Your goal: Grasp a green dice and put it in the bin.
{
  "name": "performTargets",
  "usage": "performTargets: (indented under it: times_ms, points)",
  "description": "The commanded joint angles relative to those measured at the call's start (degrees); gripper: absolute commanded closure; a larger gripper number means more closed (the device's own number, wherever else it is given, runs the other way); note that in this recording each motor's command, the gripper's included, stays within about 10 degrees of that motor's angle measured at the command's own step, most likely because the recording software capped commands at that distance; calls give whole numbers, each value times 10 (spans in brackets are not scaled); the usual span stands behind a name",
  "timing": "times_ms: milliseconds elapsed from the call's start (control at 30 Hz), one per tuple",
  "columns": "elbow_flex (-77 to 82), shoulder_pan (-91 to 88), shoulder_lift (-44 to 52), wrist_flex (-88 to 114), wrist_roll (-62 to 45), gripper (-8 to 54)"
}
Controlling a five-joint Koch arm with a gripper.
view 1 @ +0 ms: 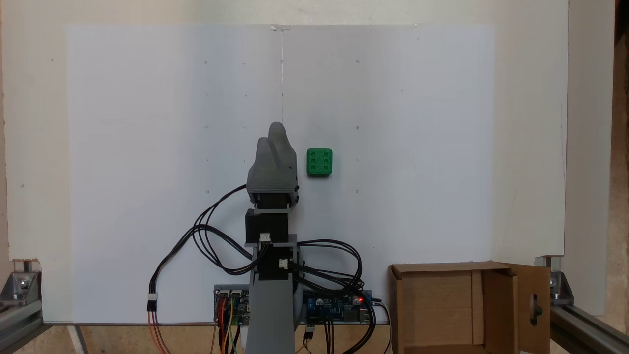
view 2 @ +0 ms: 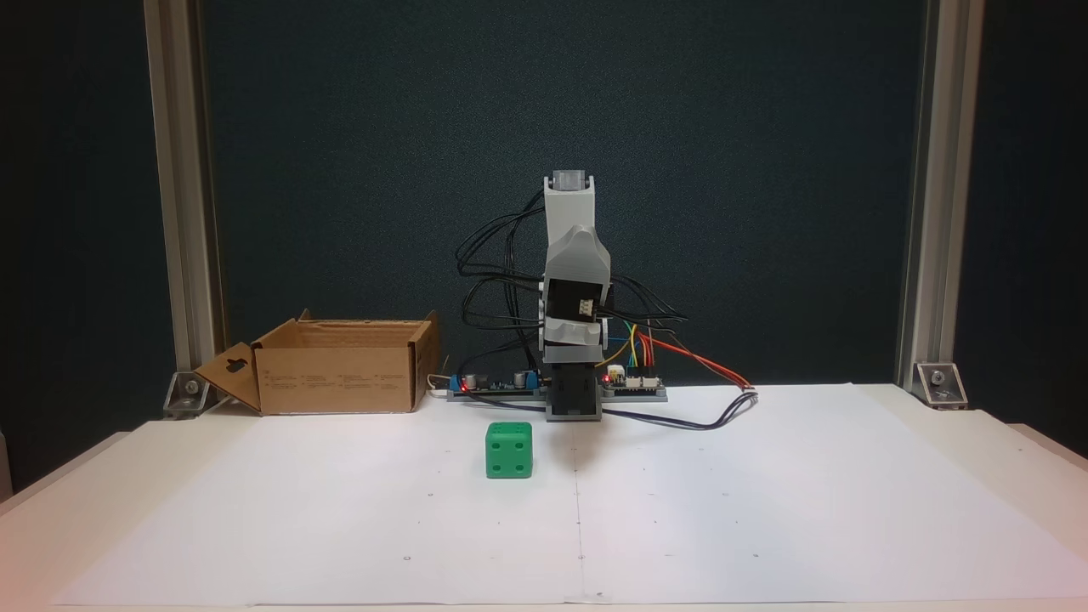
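Green dice sits on the white paper sheet, six-pip face up in a fixed view from above, four-pip face toward the camera in a fixed view from the front. It rests flat, untouched, just beside the grey gripper and to its right seen from above; from the front it lies to the left of the arm's base.

Gripper is folded over the arm, tips pointing away from the base. The two grey jaws lie close together with no gap visible between them, nothing held; reads as closed.

Brown cardboard bin stands at the table edge beside the controller boards, well apart from the dice. Flaps open; one flap carries a cut-out handle hole. In both fixed views the bin interior looks empty.
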Motion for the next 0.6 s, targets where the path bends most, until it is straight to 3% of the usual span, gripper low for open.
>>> performTargets:
  times_ms: [0,567]
  points:
    - [25,62,55,100,17,25]
    - [16,59,56,149,19,24]
